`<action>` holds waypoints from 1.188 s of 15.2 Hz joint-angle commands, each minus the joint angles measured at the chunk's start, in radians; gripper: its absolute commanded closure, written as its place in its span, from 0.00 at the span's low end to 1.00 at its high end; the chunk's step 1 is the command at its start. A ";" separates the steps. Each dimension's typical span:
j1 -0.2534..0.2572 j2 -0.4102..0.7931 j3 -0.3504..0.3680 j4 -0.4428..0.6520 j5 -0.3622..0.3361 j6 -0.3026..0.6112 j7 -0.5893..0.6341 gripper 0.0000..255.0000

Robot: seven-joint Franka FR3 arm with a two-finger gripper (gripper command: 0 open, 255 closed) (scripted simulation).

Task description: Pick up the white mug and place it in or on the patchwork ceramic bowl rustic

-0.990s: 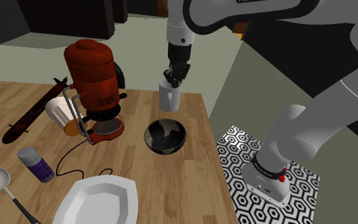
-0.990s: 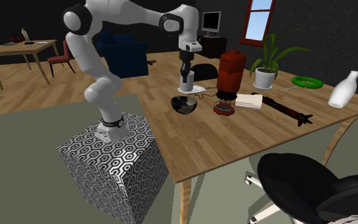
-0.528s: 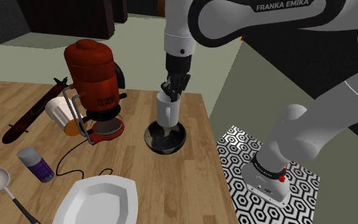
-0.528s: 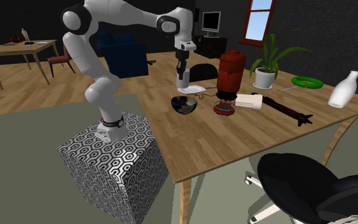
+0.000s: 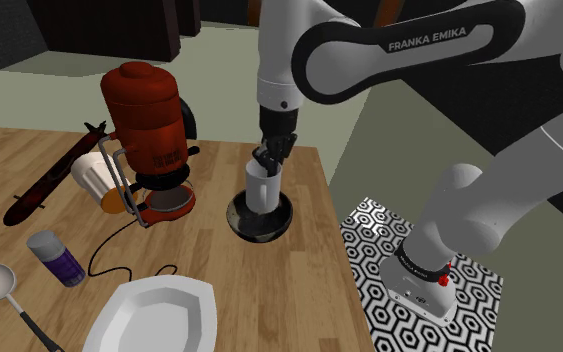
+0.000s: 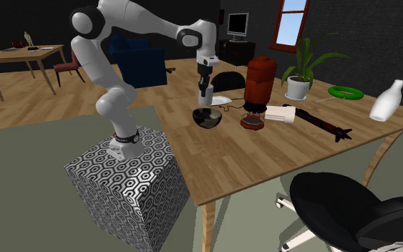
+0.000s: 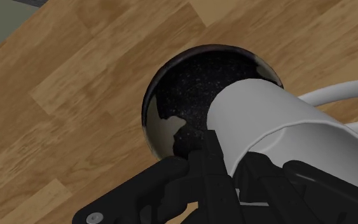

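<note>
As your black two-finger gripper (image 5: 267,158) clamped plain white mug (image 5: 262,190) by rim, it hung upright over dark mottled round bowl (image 5: 244,228).

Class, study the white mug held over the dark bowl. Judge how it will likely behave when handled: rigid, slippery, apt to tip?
Probably rigid: the mug looks undeformed though the gripper pinches just its rim wall. Its smooth side may slip in such a narrow pinch. Tall and narrow, it could tip on the bowl's curved inside.
</note>
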 commanded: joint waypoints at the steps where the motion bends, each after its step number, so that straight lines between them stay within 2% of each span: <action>1: 0.000 0.005 0.002 -0.023 0.001 0.029 -0.002 1.00; 7: 0.002 0.026 0.010 -0.084 0.003 0.110 -0.003 1.00; 15: 0.002 0.026 0.010 -0.084 0.003 0.110 -0.003 1.00; 16: 0.002 0.026 0.010 -0.084 0.003 0.110 -0.003 0.00; 18: 0.002 0.026 0.010 -0.084 0.003 0.110 -0.003 0.00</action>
